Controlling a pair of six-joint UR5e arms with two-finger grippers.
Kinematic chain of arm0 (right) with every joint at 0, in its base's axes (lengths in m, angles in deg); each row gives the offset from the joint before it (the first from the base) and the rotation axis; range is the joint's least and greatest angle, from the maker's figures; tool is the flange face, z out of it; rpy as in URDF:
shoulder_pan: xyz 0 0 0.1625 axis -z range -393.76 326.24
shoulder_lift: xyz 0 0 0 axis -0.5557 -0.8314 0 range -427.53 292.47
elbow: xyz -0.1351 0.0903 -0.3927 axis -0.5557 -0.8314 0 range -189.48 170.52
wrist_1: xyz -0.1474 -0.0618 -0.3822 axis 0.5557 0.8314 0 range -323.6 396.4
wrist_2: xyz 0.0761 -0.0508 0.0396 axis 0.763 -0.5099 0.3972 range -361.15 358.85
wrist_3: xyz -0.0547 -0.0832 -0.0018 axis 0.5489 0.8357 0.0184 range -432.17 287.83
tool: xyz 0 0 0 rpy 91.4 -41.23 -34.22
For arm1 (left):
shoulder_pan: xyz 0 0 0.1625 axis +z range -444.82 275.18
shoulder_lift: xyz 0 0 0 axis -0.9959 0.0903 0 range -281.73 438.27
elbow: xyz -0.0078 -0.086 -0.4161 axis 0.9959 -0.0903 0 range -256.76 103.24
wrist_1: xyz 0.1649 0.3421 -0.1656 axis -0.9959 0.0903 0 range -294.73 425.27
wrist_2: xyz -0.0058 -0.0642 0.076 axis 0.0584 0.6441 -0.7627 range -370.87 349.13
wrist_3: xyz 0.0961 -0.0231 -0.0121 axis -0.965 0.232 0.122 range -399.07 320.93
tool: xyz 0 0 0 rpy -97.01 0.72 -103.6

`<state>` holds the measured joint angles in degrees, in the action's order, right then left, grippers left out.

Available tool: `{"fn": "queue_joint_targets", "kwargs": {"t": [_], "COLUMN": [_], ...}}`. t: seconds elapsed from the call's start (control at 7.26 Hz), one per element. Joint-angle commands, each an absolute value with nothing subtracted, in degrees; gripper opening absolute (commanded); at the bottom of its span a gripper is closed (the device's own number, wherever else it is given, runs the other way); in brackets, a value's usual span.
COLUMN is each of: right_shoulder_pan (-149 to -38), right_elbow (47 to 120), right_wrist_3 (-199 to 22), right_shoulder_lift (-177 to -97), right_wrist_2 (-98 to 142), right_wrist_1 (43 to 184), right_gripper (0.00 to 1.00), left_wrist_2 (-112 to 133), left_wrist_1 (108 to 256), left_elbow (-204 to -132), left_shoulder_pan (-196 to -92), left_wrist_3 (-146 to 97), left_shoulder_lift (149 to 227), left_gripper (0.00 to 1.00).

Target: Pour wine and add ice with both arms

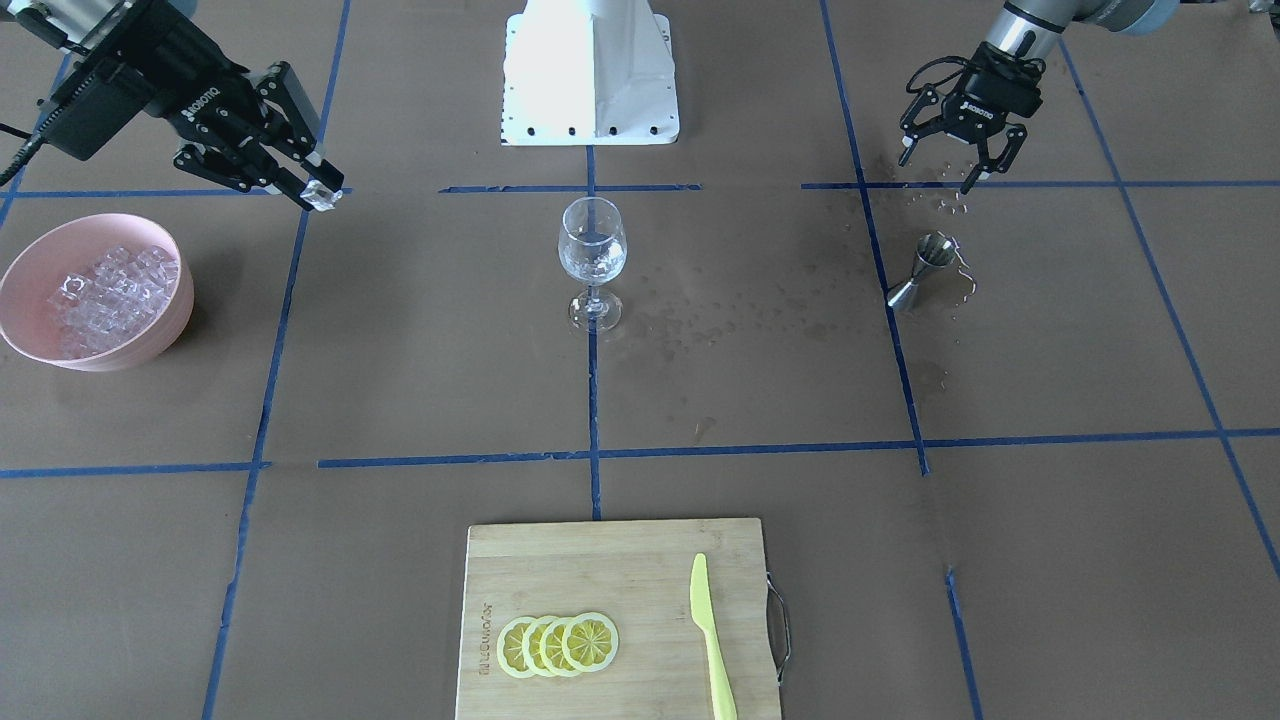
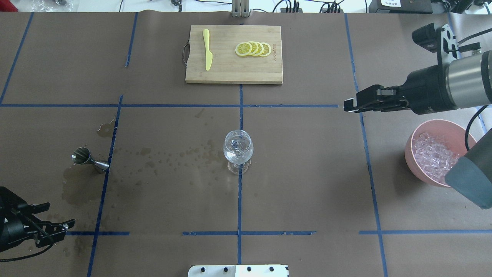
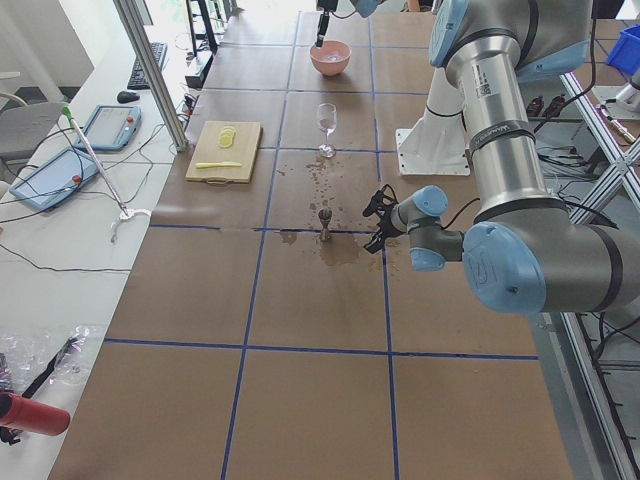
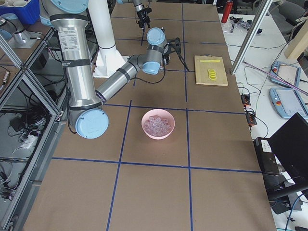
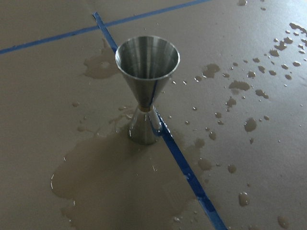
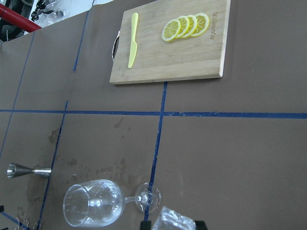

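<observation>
At table centre, a clear stemmed wine glass (image 1: pixel 592 262) stands upright on a blue tape line (image 1: pixel 593 400) on the brown paper table (image 1: pixel 420 350). Its bowl holds something clear, so the wine (image 1: pixel 592 268) is probably in there, but I cannot tell the level. The right gripper (image 1: pixel 318 192) is raised above the paper, fingers clamped on 1 clear ice cube (image 1: pixel 323 194). It sits between the glass and the pink round bowl (image 1: pixel 20 300), nearer the bowl and well apart from the glass. The rest of the ice (image 1: pixel 108 292) is piled in that bowl, many small clear cubes, on the robot's right side. The right wrist view shows the held cube at the bottom edge, with the glass low in the frame. The left gripper (image 1: pixel 938 170) hangs over the paper with fingers spread apart and nothing between them. It is near the stainless steel double-cone jigger (image 1: pixel 925 270), on the robot's side of it, not touching. The jigger stands upright, wide cup up, at the edge of a tape line, in a dark wet patch (image 5: pixel 110 177). Droplet stains (image 2: pixel 173 157) trail from it toward the glass. On the operators' side, a bamboo cutting board (image 1: pixel 600 570) carries 4 overlapping yellow lemon slices (image 1: pixel 558 645) and a yellow-green plastic knife (image 1: pixel 710 640) lying flat beside them, apart. The white base block (image 1: pixel 590 75) sits at the robot's edge, in line with the glass.
</observation>
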<state>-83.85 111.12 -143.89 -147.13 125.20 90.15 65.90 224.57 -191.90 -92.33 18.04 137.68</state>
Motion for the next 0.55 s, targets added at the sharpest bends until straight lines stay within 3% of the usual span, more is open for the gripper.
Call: {"fn": "queue_joint_targets", "kwargs": {"t": [0.0, 0.41], "right_shoulder_pan": [-80.5, -75.3], "right_elbow": [108.4, 105.0], "right_wrist_3": [-147.2, -149.7], "right_shoulder_lift": [-141.8, -135.9], "right_wrist_2": [121.3, 114.2], "right_wrist_1": [90.2, 90.3], "right_gripper": [0.00, 0.00], "left_wrist_2": [72.8, 80.1], "left_wrist_1": [216.4, 212.0], "left_elbow": [-196.8, -198.0], "left_shoulder_pan": [-94.3, -97.1], "left_wrist_3": [21.1, 21.3], "left_shoulder_lift": [137.2, 137.2], "left_gripper": [1.00, 1.00]}}
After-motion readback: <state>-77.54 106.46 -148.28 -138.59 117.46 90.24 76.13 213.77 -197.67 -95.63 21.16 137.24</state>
